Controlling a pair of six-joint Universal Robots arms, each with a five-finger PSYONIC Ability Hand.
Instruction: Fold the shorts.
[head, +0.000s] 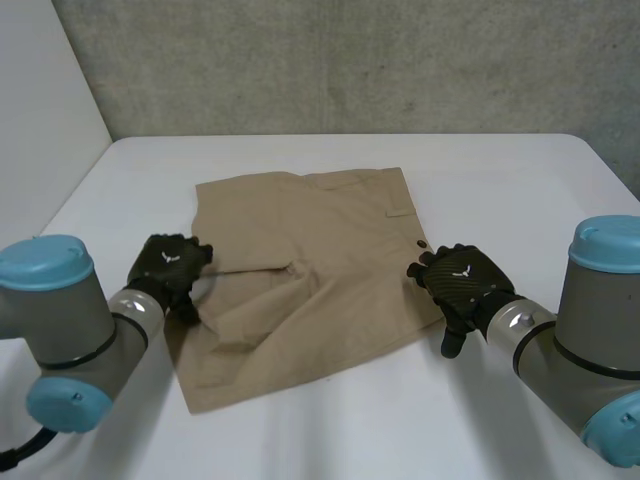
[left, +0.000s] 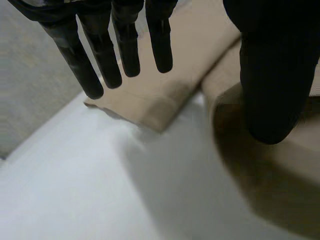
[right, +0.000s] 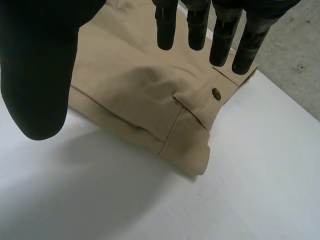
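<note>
While both arms reach in from the near side, the tan shorts (head: 310, 270) lie only partly flat in the middle of the white worktop (head: 500, 180), slightly askew to its edges, with large raised folds from the left hand to the centre. The left hand (head: 168, 268) sits at the shorts' left edge and the right hand (head: 460, 280) at their right edge, just beside a small dark button (head: 422, 244).

In the left wrist view the fingers (left: 105, 55) are straight and spread well apart from the thumb (left: 272, 85), holding nothing; tan cloth lies under them, with a wedge of bare worktop between two parts of the cloth. Whether the fingertips touch the cloth cannot be told.

In the right wrist view the fingers (right: 197, 25) are likewise straight, the thumb (right: 37, 75) held wide, nothing clamped. Below them lies a stitched band of the shorts with the button on it, ending in a corner on the worktop.

The worktop is plain, matte and white. Behind its far edge stands a rough grey concrete wall (head: 350, 60), and a smooth white panel (head: 40, 120) closes the left side.
</note>
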